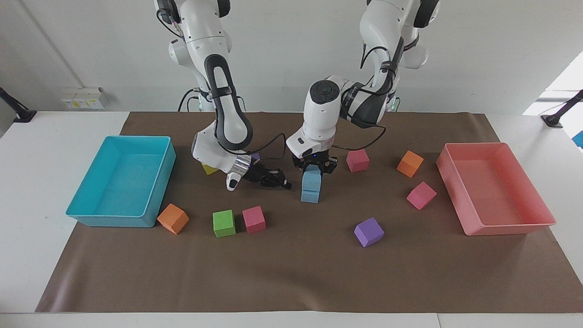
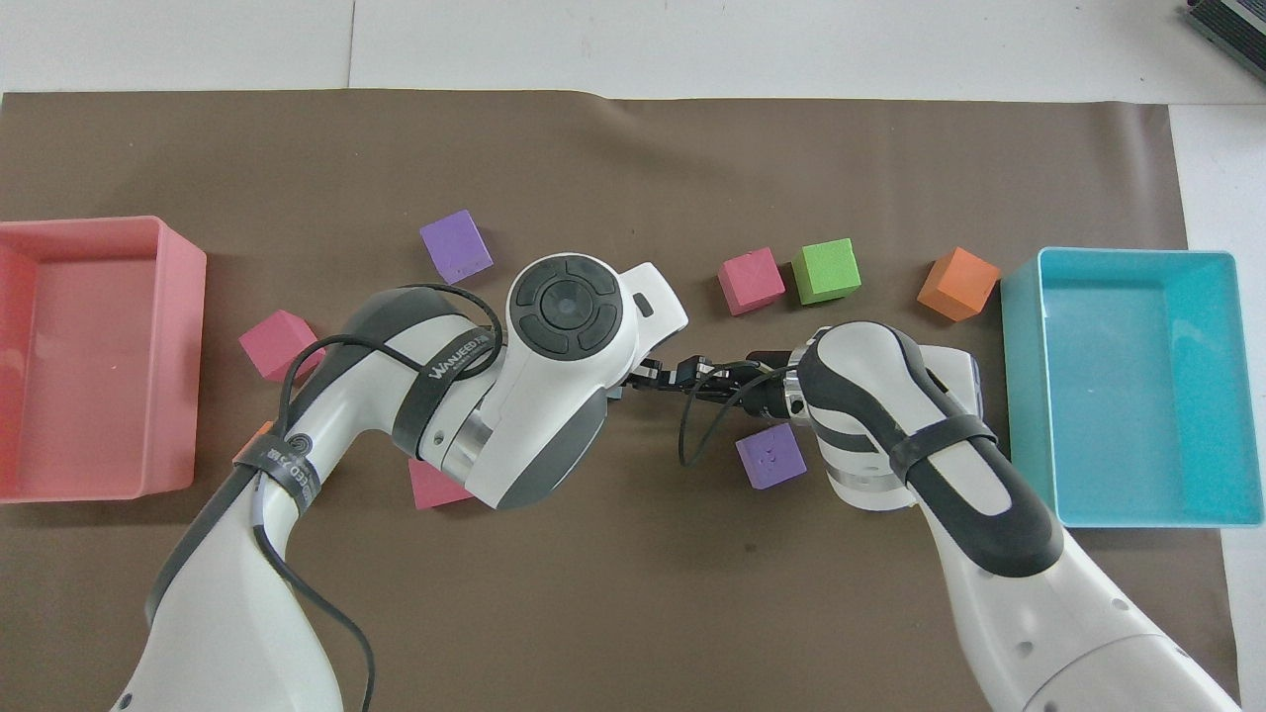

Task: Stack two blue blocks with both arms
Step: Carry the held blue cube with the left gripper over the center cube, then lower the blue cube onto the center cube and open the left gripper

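Note:
Two sky-blue blocks stand stacked mid-table. The upper blue block [image 1: 313, 179] rests squarely on the lower blue block [image 1: 310, 196]. My left gripper [image 1: 314, 167] points straight down and holds the upper block by its sides. In the overhead view the left arm's wrist [image 2: 564, 307] hides the stack, and only a blue sliver [image 2: 615, 393] shows. My right gripper [image 1: 276, 180] waits low over the mat beside the stack, toward the right arm's end of the table, apart from the blocks. It also shows in the overhead view [image 2: 682, 376].
A turquoise tray [image 1: 109, 221] and a pink tray [image 1: 505, 228] stand at the table's two ends. Loose cubes lie around: orange [image 1: 173, 218], green [image 1: 224, 223], pink [image 1: 253, 219], purple [image 1: 369, 232], pink [image 1: 421, 195], orange [image 1: 410, 163], pink [image 1: 357, 160], yellow [image 1: 209, 169], purple.

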Controlling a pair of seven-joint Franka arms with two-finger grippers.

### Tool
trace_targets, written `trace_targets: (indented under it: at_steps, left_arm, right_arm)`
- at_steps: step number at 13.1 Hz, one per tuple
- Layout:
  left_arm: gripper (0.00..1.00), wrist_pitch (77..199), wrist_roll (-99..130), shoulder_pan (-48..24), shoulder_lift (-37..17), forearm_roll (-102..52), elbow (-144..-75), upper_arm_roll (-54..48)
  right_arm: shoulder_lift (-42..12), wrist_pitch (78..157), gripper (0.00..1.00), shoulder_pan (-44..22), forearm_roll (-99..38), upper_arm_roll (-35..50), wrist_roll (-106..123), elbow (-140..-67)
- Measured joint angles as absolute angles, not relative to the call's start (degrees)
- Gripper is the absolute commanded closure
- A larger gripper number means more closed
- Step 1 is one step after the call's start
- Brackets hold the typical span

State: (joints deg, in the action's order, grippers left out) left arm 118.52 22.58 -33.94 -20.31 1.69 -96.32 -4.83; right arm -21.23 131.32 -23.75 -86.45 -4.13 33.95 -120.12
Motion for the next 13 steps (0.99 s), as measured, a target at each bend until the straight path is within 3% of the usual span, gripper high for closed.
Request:
trace_targets:
  at_steps: [13]
  left_arm:
    - [1.0, 121.5, 22.6, -33.9, -20.1, 1.7, -98.5, -4.8]
  right_arm:
    - [-21.2, 131.3, 1.0, -23.8, -86.5, -4.1, 33.9, -120.1]
